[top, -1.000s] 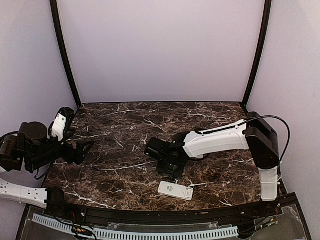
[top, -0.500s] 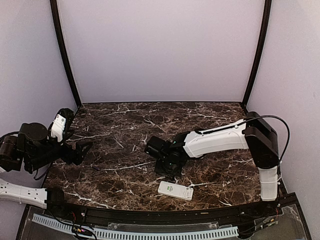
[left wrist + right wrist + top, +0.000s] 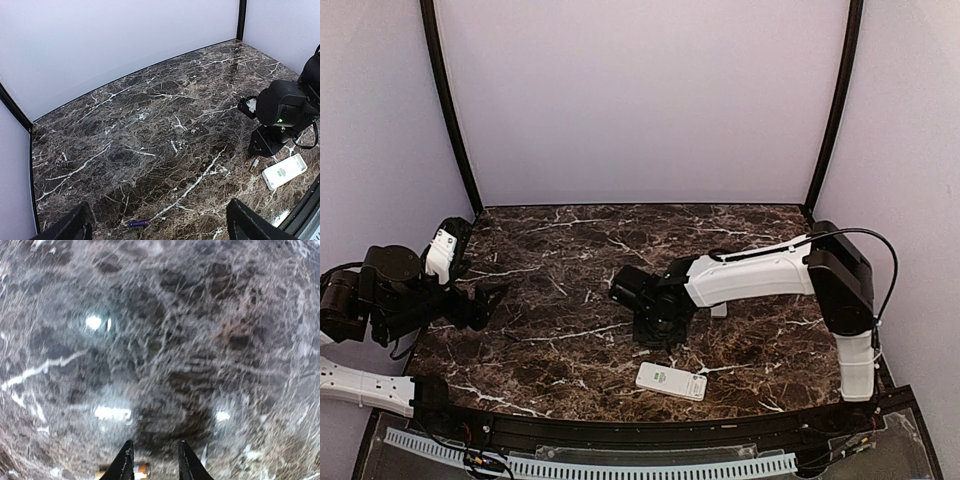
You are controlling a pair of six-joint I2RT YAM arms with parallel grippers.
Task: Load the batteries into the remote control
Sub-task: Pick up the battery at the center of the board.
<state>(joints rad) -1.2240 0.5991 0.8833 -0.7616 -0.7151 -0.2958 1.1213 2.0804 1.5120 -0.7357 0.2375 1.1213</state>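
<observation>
Marble table (image 3: pixel 550 300) holds one remote control (image 3: pixel 671 381), two batteries (image 3: pixel 138 223) (image 3: pixel 142 470); left end effector (image 3: pixel 160 222) released, right end effector (image 3: pixel 155 445) unclear

White remote control (image 3: pixel 671 381), dark white-veined table (image 3: pixel 560 300)

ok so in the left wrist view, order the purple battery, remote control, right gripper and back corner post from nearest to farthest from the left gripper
1. purple battery, just ahead of the left gripper.
2. right gripper and remote control, both far right; too close to call.
3. corner post, back right, farthest.
</observation>
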